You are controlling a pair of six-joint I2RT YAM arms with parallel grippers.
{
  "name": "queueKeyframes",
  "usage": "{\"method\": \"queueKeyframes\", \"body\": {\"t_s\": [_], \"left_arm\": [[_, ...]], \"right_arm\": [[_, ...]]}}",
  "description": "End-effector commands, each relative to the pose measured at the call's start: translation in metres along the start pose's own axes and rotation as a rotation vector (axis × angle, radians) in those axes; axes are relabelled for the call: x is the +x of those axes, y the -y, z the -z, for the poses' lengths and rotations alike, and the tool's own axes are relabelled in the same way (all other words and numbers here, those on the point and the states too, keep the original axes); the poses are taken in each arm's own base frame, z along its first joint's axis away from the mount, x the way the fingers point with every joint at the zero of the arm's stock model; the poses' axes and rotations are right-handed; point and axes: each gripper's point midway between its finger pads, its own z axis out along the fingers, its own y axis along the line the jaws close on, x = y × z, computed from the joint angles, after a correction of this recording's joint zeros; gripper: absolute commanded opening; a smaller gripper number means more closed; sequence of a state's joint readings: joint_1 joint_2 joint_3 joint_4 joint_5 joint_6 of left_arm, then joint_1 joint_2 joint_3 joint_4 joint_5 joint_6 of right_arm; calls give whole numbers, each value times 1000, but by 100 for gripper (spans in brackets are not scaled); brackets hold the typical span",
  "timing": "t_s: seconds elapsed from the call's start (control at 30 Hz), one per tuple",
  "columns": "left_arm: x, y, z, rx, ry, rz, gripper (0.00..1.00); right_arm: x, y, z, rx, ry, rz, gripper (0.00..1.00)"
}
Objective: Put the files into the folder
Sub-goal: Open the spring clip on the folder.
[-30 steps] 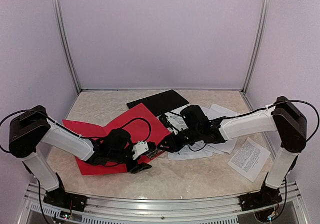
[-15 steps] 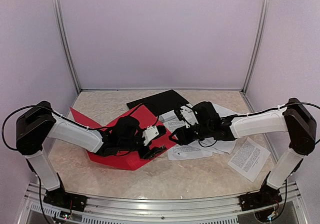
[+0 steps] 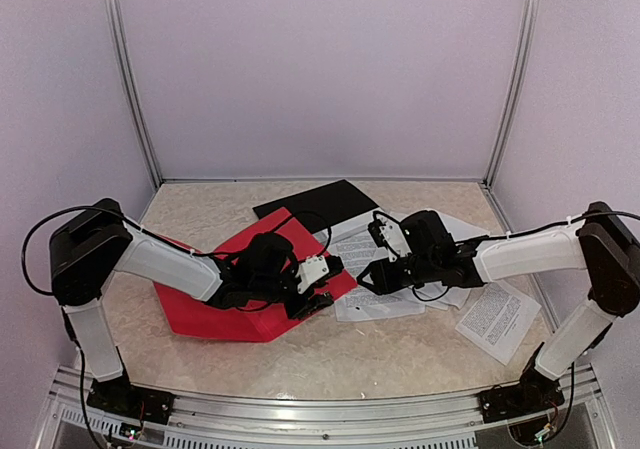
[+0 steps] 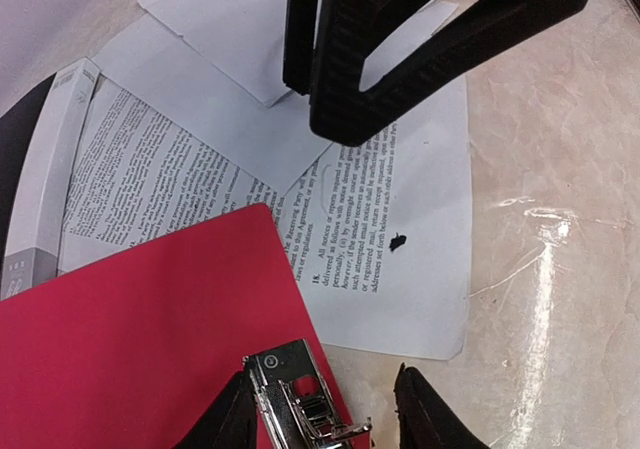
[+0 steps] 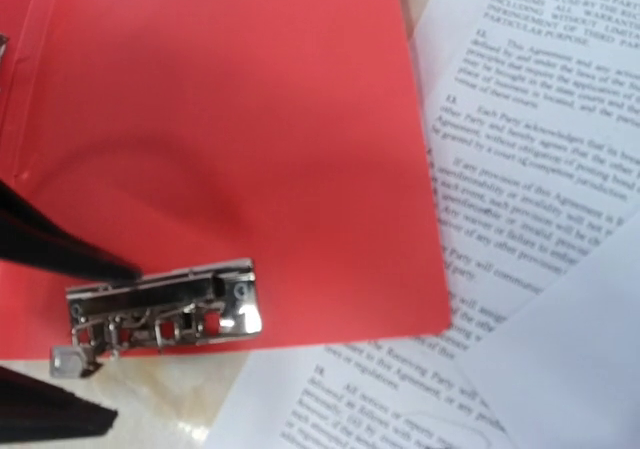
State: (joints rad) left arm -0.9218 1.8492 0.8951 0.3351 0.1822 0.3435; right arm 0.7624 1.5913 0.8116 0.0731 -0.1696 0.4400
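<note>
The red folder (image 3: 240, 294) lies open at the left-centre, its metal clip (image 4: 300, 394) at the near right edge. My left gripper (image 3: 322, 299) (image 4: 322, 394) straddles that clip; one finger (image 4: 222, 424) touches it and the other stands apart, so it is open. The files (image 3: 400, 294) (image 4: 400, 229) are white sheets, printed and blank, spread to the folder's right and partly under its corner (image 5: 420, 299). A smaller printed sheet (image 3: 497, 319) lies apart at the right. My right gripper (image 3: 368, 281) (image 4: 322, 109) hangs over the sheets. Its fingers overlap in view.
A black folder (image 3: 315, 201) lies behind the red one at the back. A white strip (image 4: 45, 179) rests beside the printed sheets. Both arms reach to the middle, their grippers close together. Bare marble-patterned table (image 3: 420, 359) shows at the front.
The left gripper moved right and the red folder shifted right with it, lying flatter than half a second ago. The right gripper drew back to the right.
</note>
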Motion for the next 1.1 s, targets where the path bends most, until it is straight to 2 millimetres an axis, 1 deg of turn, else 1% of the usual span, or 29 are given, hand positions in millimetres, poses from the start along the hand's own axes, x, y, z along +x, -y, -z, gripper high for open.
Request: {"method": "queueKeyframes", "body": {"t_s": [0.0,0.2,0.27,0.33,0.43,0.47,0.57,0.73,0.87,0.97,1.07], "left_arm": [[-1,6,-8,34,-11,6,39],[-2,9,-4,50,-2,14,21],[-2,13,3,64,3,19,16],[-1,17,13,73,6,30,14],[4,22,29,72,12,63,13],[1,22,36,64,23,75,13],[13,24,49,42,5,121,13],[30,24,60,8,-30,166,15],[42,24,65,-15,-71,185,15],[55,24,70,-31,-116,197,15],[67,25,77,-50,-155,213,15]], "right_arm": [[1,6,2,12,6,-12,42],[7,9,-4,15,-15,-16,40],[7,9,-4,19,-16,-14,40],[7,11,-5,29,-21,-5,40],[6,12,-10,35,-33,15,39],[6,11,-13,30,-40,23,39],[2,7,-26,1,-50,34,39],[-5,-6,-47,-46,-62,66,38],[-12,-21,-61,-90,-72,96,38],[-15,-30,-68,-105,-82,123,38],[-14,-31,-71,-106,-91,128,38]]}}
